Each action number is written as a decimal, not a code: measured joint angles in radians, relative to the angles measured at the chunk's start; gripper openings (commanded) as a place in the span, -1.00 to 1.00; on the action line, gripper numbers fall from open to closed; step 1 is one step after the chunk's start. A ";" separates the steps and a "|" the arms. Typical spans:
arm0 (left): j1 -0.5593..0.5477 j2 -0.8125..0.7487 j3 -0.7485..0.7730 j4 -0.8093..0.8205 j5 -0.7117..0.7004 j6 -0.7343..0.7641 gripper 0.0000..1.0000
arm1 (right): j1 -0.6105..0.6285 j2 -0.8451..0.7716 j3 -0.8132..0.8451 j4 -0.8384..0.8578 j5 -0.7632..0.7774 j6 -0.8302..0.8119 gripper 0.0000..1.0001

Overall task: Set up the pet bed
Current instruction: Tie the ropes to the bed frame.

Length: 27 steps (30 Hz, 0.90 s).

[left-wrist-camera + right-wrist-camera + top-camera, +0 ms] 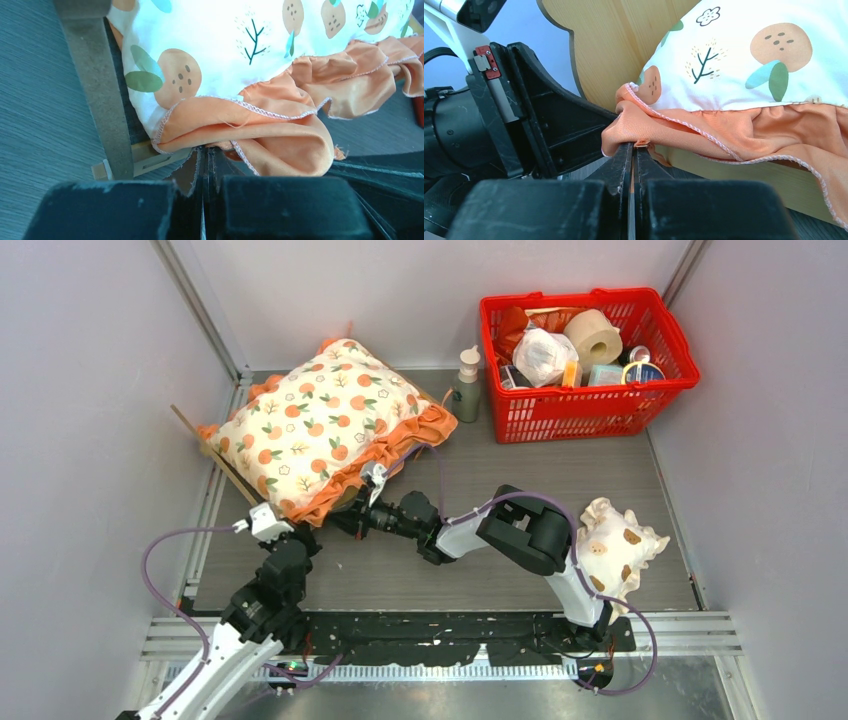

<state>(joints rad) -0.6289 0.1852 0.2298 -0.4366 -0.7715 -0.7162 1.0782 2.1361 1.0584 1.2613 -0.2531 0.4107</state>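
Observation:
The pet bed (203,443) stands at the back left, almost wholly covered by the cream orange-print cushion (320,420); only a thin wooden edge shows. In the right wrist view its wavy light-wood headboard (614,45) rises behind the cushion (744,55). My left gripper (268,521) is at the cushion's near corner, shut with its tips (207,151) pinched into the orange ruffle (280,145), beside a light-wood rail (150,160). My right gripper (371,489) is shut on the ruffle (684,132) further right, with orange cloth between its tips (634,145).
A red basket (585,400) of household items stands at the back right, a pump bottle (467,385) just left of it. The small frilled pillow with brown spots (612,548) lies at the right, against my right arm. Walls close in on both sides.

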 measured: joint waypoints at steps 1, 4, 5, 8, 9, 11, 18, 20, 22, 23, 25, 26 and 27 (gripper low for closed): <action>0.000 -0.005 -0.010 0.015 -0.013 0.006 -1.00 | 0.000 0.000 0.000 0.002 0.000 0.003 -0.90; 0.000 -0.016 -0.032 0.061 -0.040 0.035 -1.00 | 0.000 0.000 0.000 0.003 0.000 0.006 -0.90; 0.000 -0.020 -0.034 0.072 -0.051 0.045 -1.00 | 0.000 0.000 0.000 0.003 0.000 0.007 -0.89; 0.000 -0.042 -0.043 0.128 -0.082 0.084 -1.00 | 0.000 0.000 0.000 0.003 0.000 0.008 -0.90; 0.000 -0.057 -0.049 0.153 -0.090 0.101 -1.00 | 0.000 0.000 0.000 0.003 0.000 0.009 -0.89; 0.000 -0.089 -0.067 0.207 -0.103 0.132 -1.00 | 0.000 0.000 0.000 0.003 0.000 0.011 -0.90; 0.000 -0.175 -0.143 0.330 -0.128 0.175 -1.00 | 0.000 0.011 0.016 0.010 -0.003 0.019 -0.90; 0.000 -0.175 -0.149 0.335 -0.131 0.175 -1.00 | 0.000 0.014 0.019 0.011 -0.003 0.023 -0.89; 0.000 -0.175 -0.150 0.340 -0.138 0.174 -1.00 | 0.000 0.016 0.019 0.014 -0.004 0.029 -0.90; 0.000 -0.175 -0.150 0.343 -0.139 0.172 -1.00 | 0.000 0.017 0.021 0.017 -0.003 0.031 -0.90; 0.000 -0.175 -0.150 0.345 -0.145 0.162 -1.00 | 0.000 0.018 0.021 0.018 -0.004 0.035 -0.90; 0.000 -0.175 -0.153 0.350 -0.145 0.154 -1.00 | 0.000 0.018 0.022 0.018 -0.004 0.037 -0.90; 0.000 -0.175 -0.156 0.354 -0.146 0.148 -1.00 | 0.000 0.019 0.023 0.019 -0.003 0.038 -0.90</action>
<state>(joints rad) -0.6292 0.0101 0.0734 -0.0830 -0.9176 -0.5686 1.0782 2.1551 1.0817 1.2800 -0.2565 0.4484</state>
